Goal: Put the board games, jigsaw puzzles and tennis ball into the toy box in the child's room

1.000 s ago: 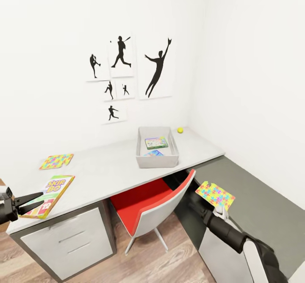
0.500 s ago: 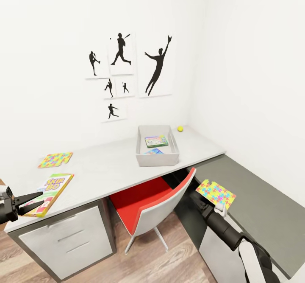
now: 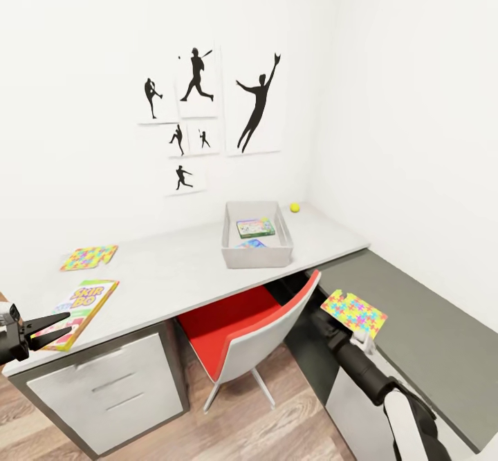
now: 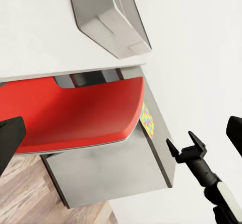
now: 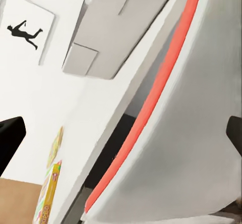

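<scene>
Here the right end effector (image 3: 354,335) is low at the right, beside the dark lower worktop (image 3: 415,316), and it is open and empty; a jigsaw (image 3: 353,313) lies on that worktop, just past the back of the red chair (image 3: 242,330). The left end effector (image 3: 52,328) is at the far left edge, its two dark fingers (image 3: 48,321) apart with nothing between them, and it hovers short of the grey worktop (image 3: 180,274), not over the board game (image 3: 81,303) that lies flat there. A second jigsaw (image 3: 88,257) lies flat on the same worktop, behind the game and apart from it. Further right stands the grey toy box (image 3: 256,243), open on top, with two flat colourful boxes inside. The tennis ball (image 3: 294,207) rests just behind the box, near the wall corner. Black player silhouettes (image 3: 259,105) hang on the white wall above. Under the worktop are grey drawers (image 3: 104,392) on a wood floor (image 3: 228,426).
</scene>
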Robot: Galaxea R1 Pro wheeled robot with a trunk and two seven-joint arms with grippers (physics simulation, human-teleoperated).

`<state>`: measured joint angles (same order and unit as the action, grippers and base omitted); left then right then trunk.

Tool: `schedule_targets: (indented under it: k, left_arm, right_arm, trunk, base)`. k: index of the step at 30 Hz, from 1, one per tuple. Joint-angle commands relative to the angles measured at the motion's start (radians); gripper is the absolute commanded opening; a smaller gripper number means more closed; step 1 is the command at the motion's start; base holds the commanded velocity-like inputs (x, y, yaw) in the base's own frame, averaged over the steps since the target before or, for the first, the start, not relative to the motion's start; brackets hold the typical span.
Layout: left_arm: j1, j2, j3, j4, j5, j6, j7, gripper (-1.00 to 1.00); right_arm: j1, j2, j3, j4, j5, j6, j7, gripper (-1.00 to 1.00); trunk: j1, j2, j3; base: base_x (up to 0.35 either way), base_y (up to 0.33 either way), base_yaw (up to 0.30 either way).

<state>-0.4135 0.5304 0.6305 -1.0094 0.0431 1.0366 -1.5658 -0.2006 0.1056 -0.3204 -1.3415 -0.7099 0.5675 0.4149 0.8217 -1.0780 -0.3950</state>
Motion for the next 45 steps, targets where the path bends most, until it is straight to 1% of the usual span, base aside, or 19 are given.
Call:
schedule_targets:
  k: [1, 3, 6, 7, 10, 11, 14, 15, 17, 18, 22, 27, 32, 36, 37, 41, 43, 45]
  left_arm:
    - [-0.001, 0.000, 0.001, 0.000, -0.002, 0.011, -0.005, 1.00]
    - [-0.001, 0.000, 0.002, 0.000, -0.002, 0.011, -0.005, 1.00]
    - [-0.001, 0.000, 0.003, 0.000, -0.002, 0.011, -0.005, 1.00]
    - [-0.001, 0.000, 0.003, 0.000, -0.002, 0.011, -0.005, 1.00]
    - [-0.001, 0.000, 0.003, 0.000, -0.002, 0.011, -0.005, 1.00]
    - [-0.001, 0.000, 0.003, 0.000, -0.002, 0.011, -0.005, 1.00]
    - [-0.001, 0.000, 0.003, 0.000, -0.002, 0.011, -0.005, 1.00]
    - [-0.001, 0.000, 0.003, 0.000, -0.002, 0.011, -0.005, 1.00]
    - [-0.001, 0.000, 0.003, 0.000, -0.002, 0.011, -0.005, 1.00]
    - [-0.001, 0.000, 0.003, 0.000, -0.002, 0.011, -0.005, 1.00]
    - [-0.001, 0.000, 0.003, 0.000, -0.002, 0.011, -0.005, 1.00]
    - [-0.001, 0.000, 0.005, 0.000, -0.002, 0.011, -0.005, 1.00]
    - [-0.001, -0.001, 0.003, 0.000, -0.002, 0.011, -0.005, 1.00]
    - [-0.001, 0.000, 0.003, 0.000, -0.002, 0.011, -0.005, 1.00]
    - [-0.001, 0.000, 0.003, 0.000, -0.002, 0.011, -0.005, 1.00]
    - [-0.001, 0.000, 0.003, 0.000, -0.002, 0.011, -0.005, 1.00]
    - [-0.001, 0.000, 0.003, 0.000, -0.002, 0.011, -0.005, 1.00]
    - [-0.001, 0.000, 0.003, 0.000, -0.002, 0.011, -0.005, 1.00]
  right_arm:
    - [-0.001, 0.008, -0.004, 0.000, -0.007, 0.007, -0.013, 1.00]
    - [-0.004, 0.025, -0.007, 0.000, -0.019, 0.002, -0.043, 1.00]
    - [-0.006, 0.036, -0.010, 0.003, -0.051, -0.009, -0.061, 1.00]
    - [-0.007, 0.040, -0.011, 0.007, -0.086, -0.021, -0.069, 1.00]
    - [-0.007, 0.044, -0.013, 0.022, -0.154, -0.056, -0.081, 1.00]
    - [-0.007, 0.044, -0.013, 0.036, -0.204, -0.093, -0.089, 1.00]
    - [-0.007, 0.043, -0.010, 0.054, -0.269, -0.157, -0.101, 1.00]
    - [-0.007, 0.044, -0.006, 0.062, -0.298, -0.200, -0.113, 1.00]
    - [-0.006, 0.046, -0.002, 0.067, -0.317, -0.242, -0.128, 1.00]
    - [-0.006, 0.047, 0.005, 0.073, -0.330, -0.278, -0.148, 1.00]
    - [-0.006, 0.047, 0.030, 0.094, -0.348, -0.343, -0.198, 1.00]
    - [-0.007, 0.046, 0.042, 0.109, -0.357, -0.403, -0.220, 1.00]
    - [-0.007, 0.047, 0.043, 0.113, -0.367, -0.443, -0.223, 1.00]
    - [-0.006, 0.048, 0.044, 0.114, -0.400, -0.485, -0.224, 1.00]
    - [-0.006, 0.047, 0.046, 0.114, -0.420, -0.498, -0.226, 1.00]
    - [-0.006, 0.048, 0.050, 0.114, -0.460, -0.510, -0.233, 1.00]
    - [-0.007, 0.049, 0.052, 0.114, -0.469, -0.511, -0.238, 1.00]
    - [-0.008, 0.049, 0.063, 0.113, -0.476, -0.513, -0.259, 1.00]
  trunk:
    - [0.004, -0.008, -0.004]
    - [0.012, -0.022, -0.011]
    - [0.023, -0.043, -0.020]
    - [0.027, -0.050, -0.023]
    - [0.038, -0.071, -0.033]
    - [0.042, -0.078, -0.036]
    - [0.054, -0.099, -0.045]
    - [0.058, -0.106, -0.048]
    - [0.065, -0.120, -0.055]
    - [0.069, -0.127, -0.058]
    - [0.084, -0.155, -0.070]
    - [0.104, -0.190, -0.086]
    - [0.123, -0.225, -0.102]
    - [0.138, -0.253, -0.114]
    - [0.142, -0.260, -0.117]
    - [0.157, -0.288, -0.130]
    - [0.165, -0.302, -0.136]
    - [0.173, -0.316, -0.142]
  base:
    - [0.000, 0.000, 0.000]
    - [0.000, 0.000, 0.000]
    - [0.000, 0.000, 0.000]
    - [0.000, 0.000, 0.000]
    - [0.000, 0.000, 0.000]
    - [0.000, 0.000, 0.000]
    - [0.000, 0.000, 0.000]
    - [0.000, 0.000, 0.000]
    - [0.000, 0.000, 0.000]
    - [0.000, 0.000, 0.000]
    - [0.000, 0.000, 0.000]
    - [0.000, 0.000, 0.000]
    - [0.000, 0.000, 0.000]
    - [0.000, 0.000, 0.000]
    - [0.000, 0.000, 0.000]
    - [0.000, 0.000, 0.000]
    - [0.000, 0.000, 0.000]
    - [0.000, 0.000, 0.000]
